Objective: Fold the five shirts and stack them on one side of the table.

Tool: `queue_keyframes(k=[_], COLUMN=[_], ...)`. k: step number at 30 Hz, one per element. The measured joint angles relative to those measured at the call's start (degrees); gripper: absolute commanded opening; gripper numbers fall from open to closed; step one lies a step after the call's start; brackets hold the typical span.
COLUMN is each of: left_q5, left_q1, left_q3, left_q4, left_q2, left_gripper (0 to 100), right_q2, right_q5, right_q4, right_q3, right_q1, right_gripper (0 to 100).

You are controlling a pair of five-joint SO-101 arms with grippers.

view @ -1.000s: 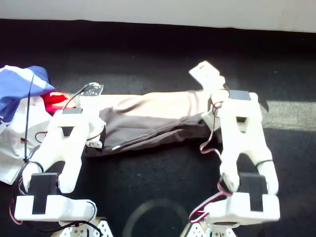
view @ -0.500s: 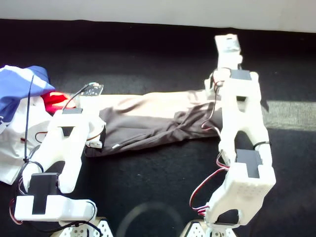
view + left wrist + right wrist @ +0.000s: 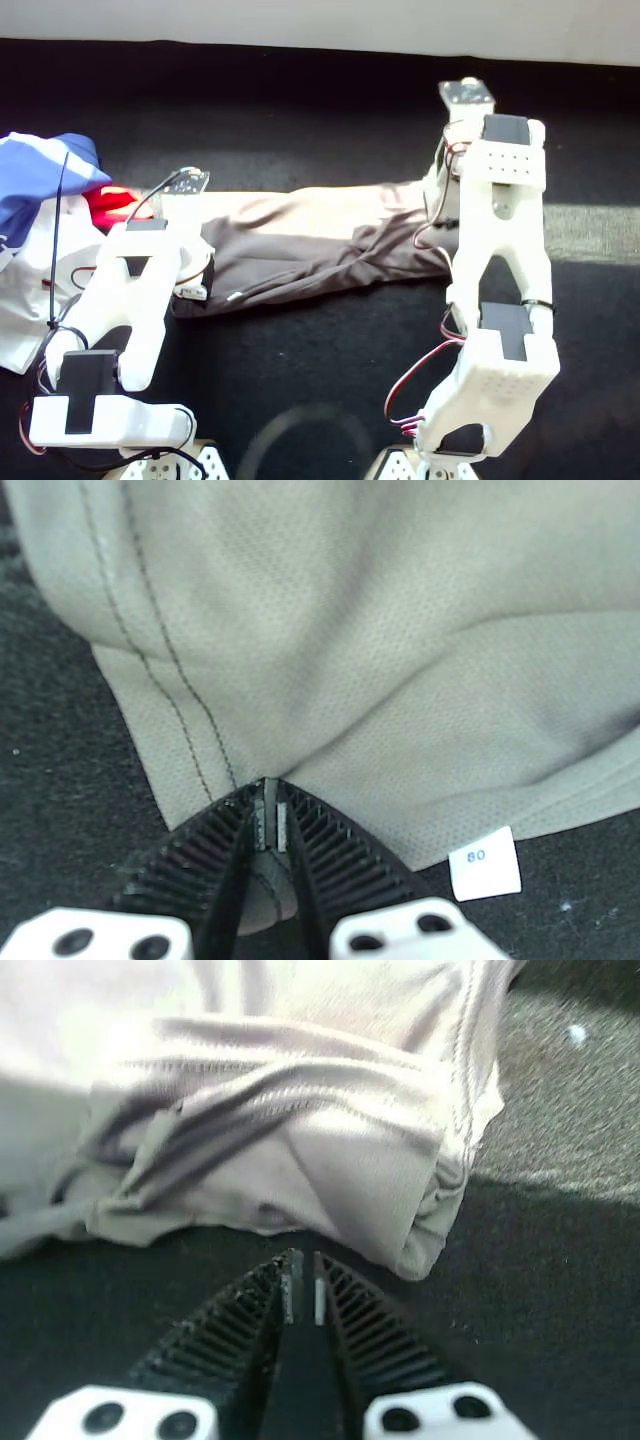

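Black felt of the table (image 3: 300, 380) lies right in front of me, and the beige shirt (image 3: 300, 235) is stretched crosswise on it between my two arms. My left gripper (image 3: 270, 825) is clamped on the stitched hem at the shirt's left end, with a fold of cloth pinched tight between the ribbed jaws. Just beside it a white tag (image 3: 485, 863) sticks out from under the hem onto the table. At the other end, my right gripper (image 3: 302, 1280) hangs over the table just short of the shirt's bunched, rolled edge. Its jaws are drawn together with only a sliver between them, not touching the cloth. Farther off on my left there's a heap: a white shirt (image 3: 30, 290), a red shirt (image 3: 108, 205) and a blue-and-white shirt (image 3: 40, 180) on top.
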Motion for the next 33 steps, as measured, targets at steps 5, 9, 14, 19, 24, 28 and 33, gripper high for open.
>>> queue_keyframes(k=[5, 9, 14, 19, 24, 28, 33], left_q5=[0.0, 0.0, 0.0, 0.0, 0.0, 0.0, 0.0], left_q1=[0.0, 0.0, 0.0, 0.0, 0.0, 0.0, 0.0], left_q3=[0.0, 0.0, 0.0, 0.0, 0.0, 0.0, 0.0], left_q4=[0.0, 0.0, 0.0, 0.0, 0.0, 0.0, 0.0], left_q2=[0.0, 0.0, 0.0, 0.0, 0.0, 0.0, 0.0], left_gripper=[1, 1, 1, 1, 1, 1, 1], right_q2=[3.69, 10.64, 19.34, 21.54, 21.63, 21.63, 21.54], right_q5=[7.12, 11.16, 11.78, 11.69, 6.07, 2.37, 1.49], right_q4=[2.2, -3.6, -10.46, -10.99, -5.45, 3.34, 5.45], right_q3=[1.58, 1.93, -3.08, -12.66, -22.77, -32.26, -32.53], right_q1=[0.35, 3.43, 8.26, 7.21, 3.78, 0.26, -6.24], right_gripper=[0.5, 0.5, 0.5, 0.5, 0.5, 0.5, 0.6])
